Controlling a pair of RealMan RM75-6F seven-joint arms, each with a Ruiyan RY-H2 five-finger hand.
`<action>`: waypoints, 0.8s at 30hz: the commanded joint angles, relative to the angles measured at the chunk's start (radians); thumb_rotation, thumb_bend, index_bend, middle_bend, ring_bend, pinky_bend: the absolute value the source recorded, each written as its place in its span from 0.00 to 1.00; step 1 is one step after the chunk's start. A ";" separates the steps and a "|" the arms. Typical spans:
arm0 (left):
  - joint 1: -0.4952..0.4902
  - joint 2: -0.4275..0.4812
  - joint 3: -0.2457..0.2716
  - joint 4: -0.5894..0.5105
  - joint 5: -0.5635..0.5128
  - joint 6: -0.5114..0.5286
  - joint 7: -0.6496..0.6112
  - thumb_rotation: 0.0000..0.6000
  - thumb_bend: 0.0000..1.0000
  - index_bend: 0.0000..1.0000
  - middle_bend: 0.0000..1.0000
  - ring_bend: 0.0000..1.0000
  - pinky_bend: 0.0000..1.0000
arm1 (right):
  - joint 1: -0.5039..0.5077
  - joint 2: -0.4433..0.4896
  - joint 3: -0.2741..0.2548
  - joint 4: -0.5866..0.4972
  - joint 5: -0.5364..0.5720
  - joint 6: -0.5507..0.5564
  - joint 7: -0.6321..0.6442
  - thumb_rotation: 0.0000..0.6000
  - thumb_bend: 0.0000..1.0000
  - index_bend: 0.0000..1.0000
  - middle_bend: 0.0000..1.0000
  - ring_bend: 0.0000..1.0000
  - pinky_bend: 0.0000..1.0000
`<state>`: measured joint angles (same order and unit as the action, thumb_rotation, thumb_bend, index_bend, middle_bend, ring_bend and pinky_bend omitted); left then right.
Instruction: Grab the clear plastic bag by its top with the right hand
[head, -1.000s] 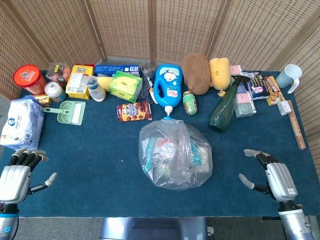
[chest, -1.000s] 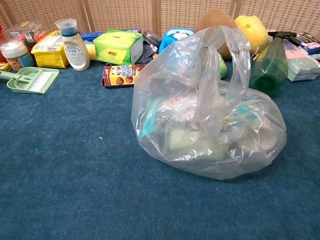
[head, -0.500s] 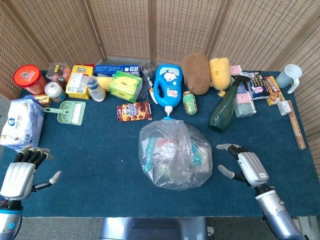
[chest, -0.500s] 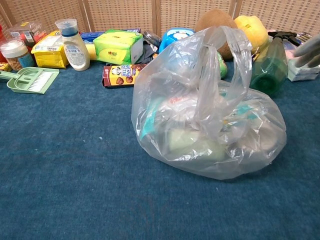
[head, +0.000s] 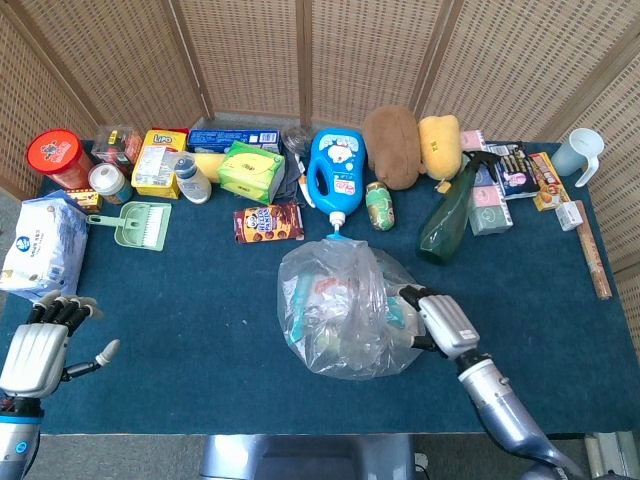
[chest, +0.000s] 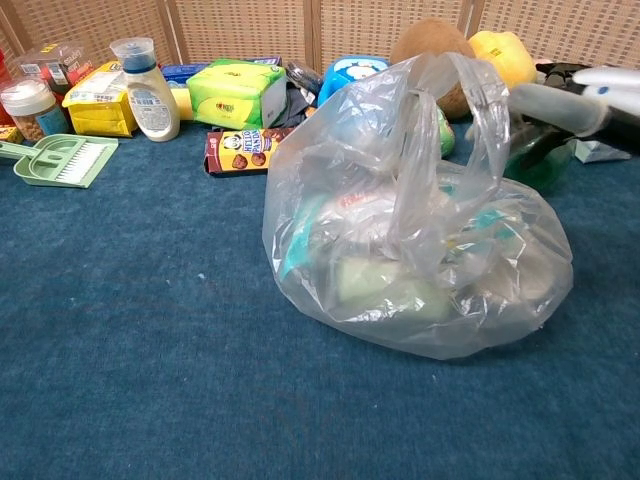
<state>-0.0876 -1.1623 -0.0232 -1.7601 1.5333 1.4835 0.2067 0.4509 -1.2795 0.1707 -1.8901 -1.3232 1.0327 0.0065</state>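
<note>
Now the right hand (head: 443, 322) sits right against the bag (head: 345, 310) on its right flank, fingers apart and reaching toward the plastic, nothing held. A sec ago it was parked well off to the right near the counter (head: 200, 290) edge; half a sec ago it was only partway in. So the approach is basically done. In chest view its fingers (chest: 560, 105) come in from the right, level w/ the bag's knotted top loops, just beside them; can't tell if they touch yet. Bag hasn't shifted: it sits mid-counter, slumped, full of packets, w/ the blue jug (head: 334, 176) behind it & the green spray bottle (head: 447, 215) off to the right rear. What's left, I'd judge: move over the loops & close on them, since the grab must be at the top, not the side. Left hand (head: 38, 345) idles at the near left corner, fingers spread, empty.
</note>
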 joint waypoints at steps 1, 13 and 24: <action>0.002 -0.002 0.001 0.011 -0.005 -0.001 -0.010 0.00 0.21 0.39 0.32 0.23 0.13 | 0.021 -0.018 0.013 -0.020 0.033 -0.014 -0.023 0.01 0.23 0.24 0.26 0.23 0.23; 0.003 -0.018 0.005 0.067 -0.016 -0.008 -0.067 0.00 0.21 0.39 0.32 0.23 0.13 | 0.084 -0.080 0.046 -0.082 0.157 -0.036 -0.083 0.00 0.22 0.24 0.27 0.23 0.23; 0.007 -0.043 0.006 0.162 -0.031 -0.017 -0.164 0.00 0.21 0.39 0.32 0.23 0.13 | 0.189 -0.183 0.123 -0.164 0.365 -0.092 -0.035 0.01 0.22 0.25 0.27 0.23 0.24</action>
<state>-0.0808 -1.2023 -0.0181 -1.6027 1.5034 1.4682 0.0477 0.6248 -1.4467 0.2830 -2.0410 -0.9767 0.9481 -0.0378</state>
